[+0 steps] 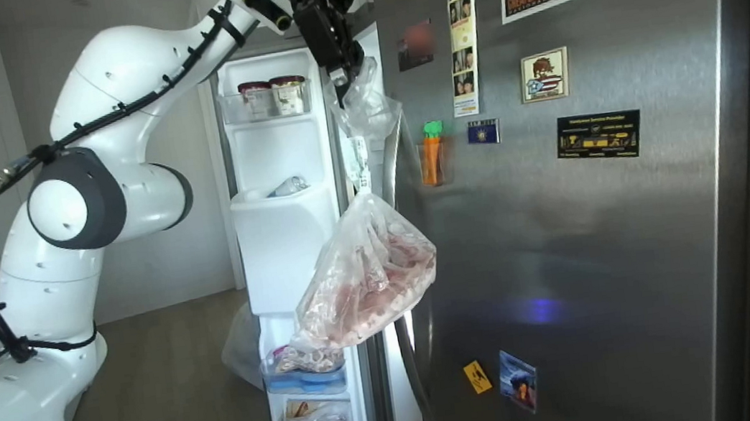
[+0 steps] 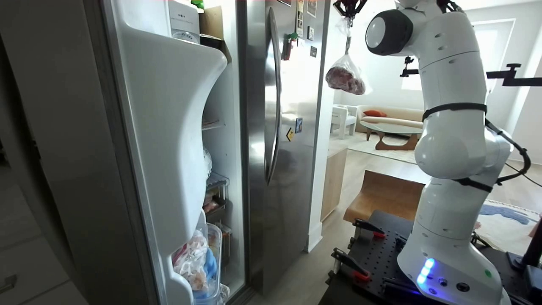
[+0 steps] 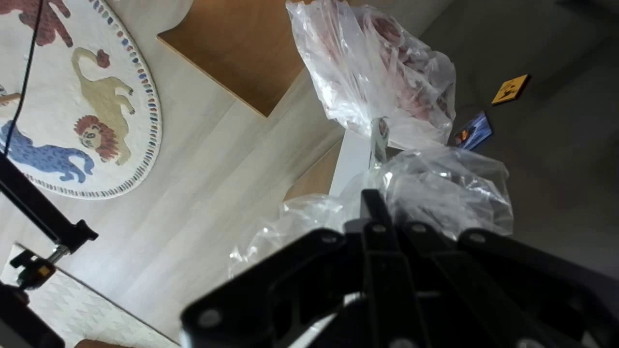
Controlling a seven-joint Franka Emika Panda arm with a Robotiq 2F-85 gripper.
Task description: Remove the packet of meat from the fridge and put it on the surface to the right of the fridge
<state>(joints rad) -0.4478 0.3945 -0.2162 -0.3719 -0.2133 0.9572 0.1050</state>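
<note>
The packet of meat, a clear bag of pinkish-red meat, hangs in the air from my gripper by its narrow plastic top. It also hangs free in an exterior view, below the gripper, and shows in the wrist view. The gripper is shut on the bag's gathered plastic, with loose plastic on both sides. The steel fridge has its left door open, and the packet is in front of its closed right door. A low wooden cabinet with a pale top stands beyond the fridge.
The open fridge door holds bins with bags. A long handle juts from the closed door. A brown wooden chair stands near the robot's black base table. A sofa and glass table are farther back.
</note>
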